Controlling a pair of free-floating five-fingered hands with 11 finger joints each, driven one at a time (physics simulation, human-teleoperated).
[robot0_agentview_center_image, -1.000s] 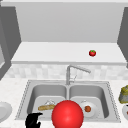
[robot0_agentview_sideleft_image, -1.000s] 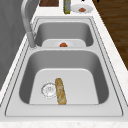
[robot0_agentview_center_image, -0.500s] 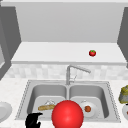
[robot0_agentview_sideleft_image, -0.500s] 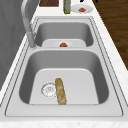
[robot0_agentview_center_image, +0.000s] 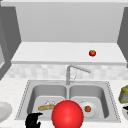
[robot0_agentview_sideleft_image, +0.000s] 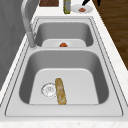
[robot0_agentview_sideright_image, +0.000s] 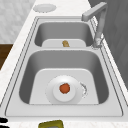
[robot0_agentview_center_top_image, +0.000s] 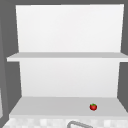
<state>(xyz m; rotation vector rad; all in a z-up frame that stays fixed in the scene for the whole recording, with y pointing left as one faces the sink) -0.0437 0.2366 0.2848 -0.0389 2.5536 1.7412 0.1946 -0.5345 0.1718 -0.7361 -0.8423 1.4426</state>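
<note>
1. Change check against the frames from a second and half a second ago: nothing has moved. Both hands, the red ball and everything in the sink sit exactly where they were. Judgement: a pause, with no grasp made or released in this interval.
2. Left hand: low at the front edge of the sink, just left of the red ball. No contact with the ball is visible. Whether the hand is open or closed cannot be told, and nothing is seen in it.
3. Right hand: a dark sliver at the right edge of the front view, above a plate on the counter that carries a reddish bit of food. An olive-yellow bottle stands just beside that plate. Open or closed: cannot tell.
4. Left basin: a bread roll lies flat on the floor, touching the drain.
5. Right basin: a white plate with a small orange-red fruit at its centre.
6. Elsewhere: a faucet behind the divider, a tomato on the lower shelf to the right, and another plate on the counter at left.
7. Writing: none is legible; the bottle shows no readable label or brand.
</note>
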